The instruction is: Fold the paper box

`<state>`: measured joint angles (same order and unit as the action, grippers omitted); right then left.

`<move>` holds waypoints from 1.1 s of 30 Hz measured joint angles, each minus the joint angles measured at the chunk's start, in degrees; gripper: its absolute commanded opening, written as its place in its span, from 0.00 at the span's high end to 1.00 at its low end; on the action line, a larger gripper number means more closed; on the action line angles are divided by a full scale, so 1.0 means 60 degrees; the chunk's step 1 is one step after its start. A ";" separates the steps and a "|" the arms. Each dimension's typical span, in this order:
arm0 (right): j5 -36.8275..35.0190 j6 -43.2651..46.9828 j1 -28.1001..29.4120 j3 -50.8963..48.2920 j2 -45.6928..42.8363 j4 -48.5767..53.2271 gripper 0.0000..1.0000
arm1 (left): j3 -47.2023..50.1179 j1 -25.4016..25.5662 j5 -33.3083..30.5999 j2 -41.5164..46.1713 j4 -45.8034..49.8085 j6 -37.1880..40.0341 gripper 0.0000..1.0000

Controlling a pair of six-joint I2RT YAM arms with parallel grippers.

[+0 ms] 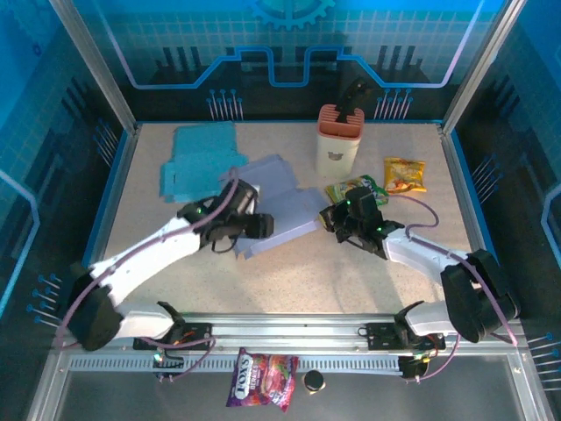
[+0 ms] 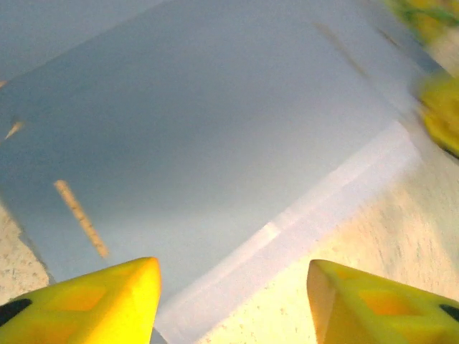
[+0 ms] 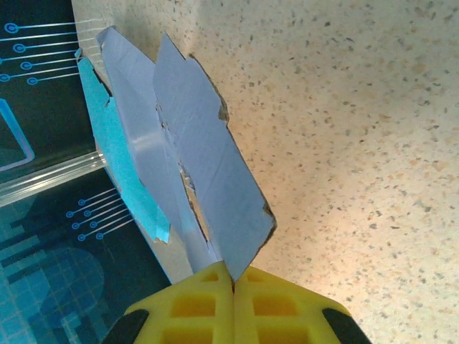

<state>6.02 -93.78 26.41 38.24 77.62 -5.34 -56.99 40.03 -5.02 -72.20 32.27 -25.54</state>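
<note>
We see the right gripper (image 3: 233, 278) clenched on the right flap of the lavender paper box (image 1: 285, 203); the left gripper (image 2: 233, 290) hangs released over its near-left side.

- We find the box (image 1: 285, 206) mid-worktop (image 1: 298, 281), between the left claw (image 1: 263, 226) and the right claw (image 1: 326, 215).
- Behind it, leftward, lies a blank (image 1: 200, 162).
- Behind-right stands a canister (image 1: 338, 142), a packet (image 1: 405, 174) to its right.

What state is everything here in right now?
Lavender cardboard paper box: not yet folded into shape, one flap pinched.
Blue flat cardboard blank: lying flat.
Left end effector: open.
Right end effector: shut on the lavender box's flap.
White-and-orange tall container: standing upright.
</note>
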 measured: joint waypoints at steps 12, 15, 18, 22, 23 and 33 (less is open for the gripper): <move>0.1060 -0.0044 -0.0601 0.2255 0.0255 0.2969 1.00 | 0.1381 0.2393 -0.3461 0.0474 -0.0321 0.3417 0.31; 0.1282 -0.0040 -0.0670 0.2444 0.0346 0.3337 1.00 | 0.1384 0.2448 -0.4433 -0.0164 -0.0565 0.4087 0.34; 0.1450 -0.0007 -0.0747 0.2524 0.0423 0.3592 1.00 | 0.1384 0.2448 -0.5115 -0.0488 -0.0856 0.4634 0.50; 0.1610 0.0066 -0.0809 0.2728 0.0539 0.3916 1.00 | 0.1381 0.2448 -0.5464 -0.0532 -0.1191 0.5231 0.87; 0.1628 0.0073 -0.0816 0.2779 0.0557 0.3963 1.00 | 0.1381 0.2448 -0.5501 -0.0532 -0.1239 0.5344 0.93; 0.1311 0.0576 -0.0976 0.3304 0.0160 0.4951 0.46 | 0.1359 0.2554 -0.5508 -0.0379 -0.1264 0.6255 1.00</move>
<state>13.89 -90.32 20.56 58.06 78.59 24.36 -48.84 55.35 -38.06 -74.48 24.69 11.99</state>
